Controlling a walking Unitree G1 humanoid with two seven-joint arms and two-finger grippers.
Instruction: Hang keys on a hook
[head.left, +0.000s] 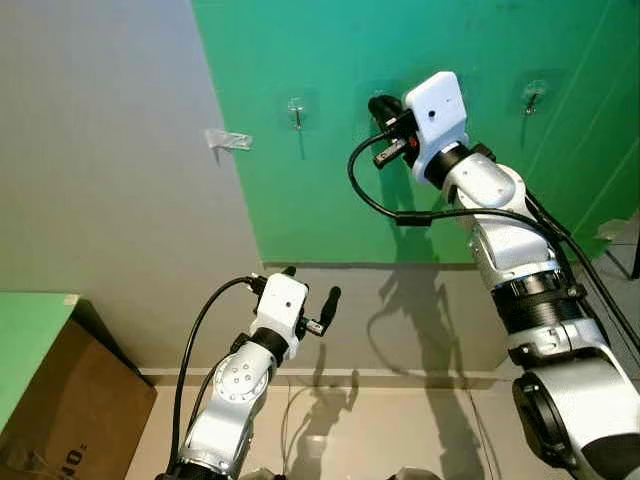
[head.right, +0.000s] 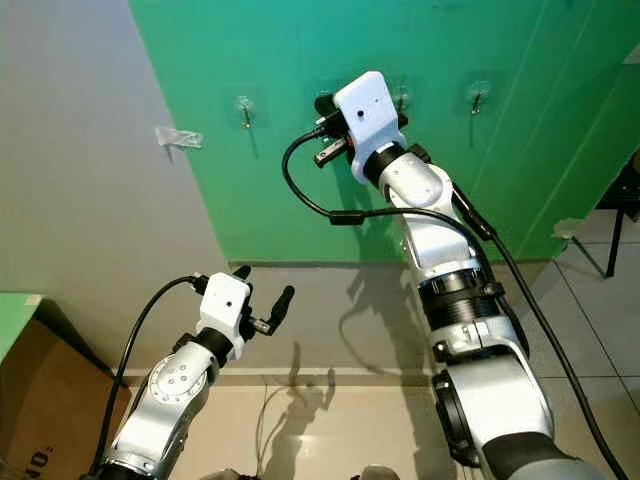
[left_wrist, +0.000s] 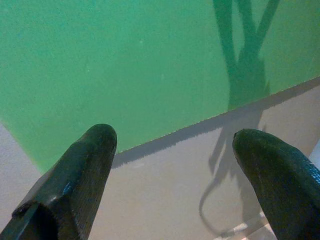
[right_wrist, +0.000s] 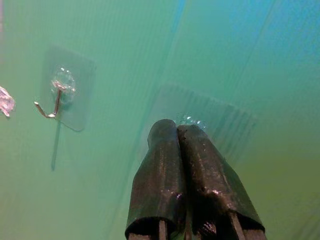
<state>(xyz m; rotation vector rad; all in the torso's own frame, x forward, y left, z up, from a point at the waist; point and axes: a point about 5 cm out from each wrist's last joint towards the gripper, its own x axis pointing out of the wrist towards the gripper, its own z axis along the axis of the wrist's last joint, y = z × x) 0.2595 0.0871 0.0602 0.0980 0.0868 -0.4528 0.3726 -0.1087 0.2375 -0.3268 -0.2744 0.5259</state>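
Green wall (head.left: 330, 130): right hand (right_wrist: 176, 131) clenched at middle hook; left hand (left_wrist: 172, 142) released, low.

My right arm is stretched up and forward, elbow bent, its white wrist housing raised high with a black cable looping beneath it. My right gripper (right_wrist: 177, 132) has its two black fingers pressed flat together, no gap between them, tips pointing ahead. My left arm sits low, forearm angled upward, and my left gripper (head.left: 310, 282) holds its fingers (left_wrist: 85, 170) spread wide apart with nothing between them.
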